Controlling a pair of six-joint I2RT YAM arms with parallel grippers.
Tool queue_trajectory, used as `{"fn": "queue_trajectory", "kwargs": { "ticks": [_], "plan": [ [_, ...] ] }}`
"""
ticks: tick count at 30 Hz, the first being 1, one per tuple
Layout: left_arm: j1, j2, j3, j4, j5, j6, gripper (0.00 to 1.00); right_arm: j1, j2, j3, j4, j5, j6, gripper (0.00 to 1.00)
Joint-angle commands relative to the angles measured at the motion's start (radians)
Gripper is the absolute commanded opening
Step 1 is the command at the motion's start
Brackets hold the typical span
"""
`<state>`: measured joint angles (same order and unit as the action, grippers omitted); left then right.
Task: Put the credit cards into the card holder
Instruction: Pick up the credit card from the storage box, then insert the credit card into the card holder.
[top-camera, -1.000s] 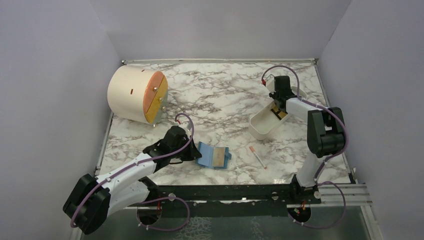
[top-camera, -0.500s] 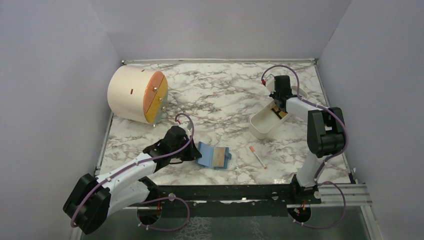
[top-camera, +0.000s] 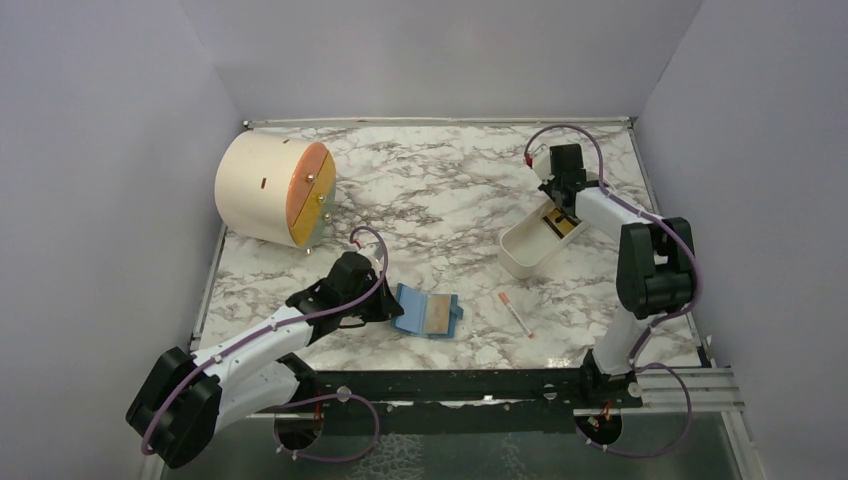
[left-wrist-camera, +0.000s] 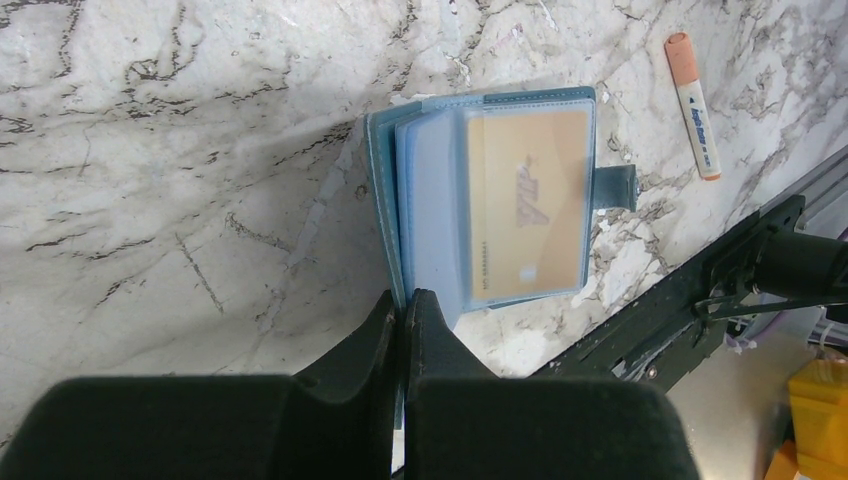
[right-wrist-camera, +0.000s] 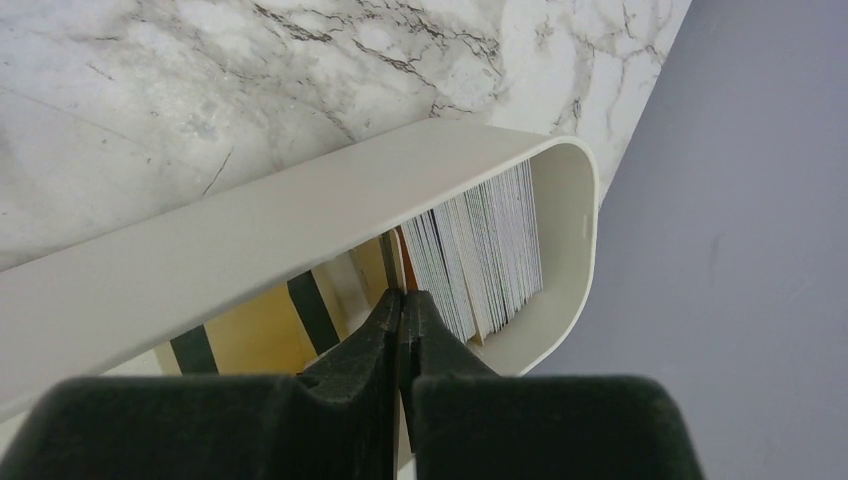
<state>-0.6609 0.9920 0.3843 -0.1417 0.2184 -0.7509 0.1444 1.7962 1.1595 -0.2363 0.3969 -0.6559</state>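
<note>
Edgewise in left claw (left-wrist-camera: 405, 300): card holder (left-wrist-camera: 425, 200)

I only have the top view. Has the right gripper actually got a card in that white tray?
Observer: In the right wrist view, the right gripper is shut on one thin card standing on edge inside the tray.
Operator: Any more cards in there?
Observer: Yes, a packed row of cards stands on edge at the tray's rounded end.
Operator: And the left side?
Observer: The left gripper is shut on the near edge of the open card holder.
</note>
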Motion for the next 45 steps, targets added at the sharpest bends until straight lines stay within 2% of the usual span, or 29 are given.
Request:
{"fn": "queue_trajectory", "kwargs": {
  "ticks": [1, 9, 16, 23, 26, 34, 40, 45],
  "plan": [
    [0.001, -0.016, -0.001, 0.02, -0.003, -0.01, 0.0, -0.008, -0.071, 0.063, -0.11, -0.047, 0.061, 0.01],
    [0.001, 0.002, -0.02, 0.08, 0.026, -0.045, 0.0, -0.006, -0.159, 0.097, -0.257, -0.126, 0.176, 0.01],
    [0.001, -0.001, -0.012, 0.068, 0.0, -0.051, 0.0, 0.001, -0.245, 0.075, -0.284, -0.167, 0.28, 0.01],
    [0.001, -0.016, -0.049, 0.158, 0.023, -0.109, 0.0, 0.091, -0.297, 0.083, -0.362, -0.175, 0.457, 0.01],
    [0.001, -0.015, -0.052, 0.168, 0.017, -0.119, 0.0, 0.175, -0.344, 0.074, -0.374, -0.178, 0.541, 0.01],
    [0.001, -0.011, -0.057, 0.176, 0.0, -0.139, 0.0, 0.443, -0.52, -0.001, -0.277, -0.322, 0.836, 0.01],
    [0.001, -0.015, -0.052, 0.15, -0.018, -0.131, 0.01, 0.542, -0.58, -0.105, -0.146, -0.489, 1.09, 0.01],
    [0.0, -0.026, -0.043, 0.107, -0.047, -0.107, 0.1, 0.58, -0.583, -0.231, 0.017, -0.611, 1.28, 0.01]
  ]
}}
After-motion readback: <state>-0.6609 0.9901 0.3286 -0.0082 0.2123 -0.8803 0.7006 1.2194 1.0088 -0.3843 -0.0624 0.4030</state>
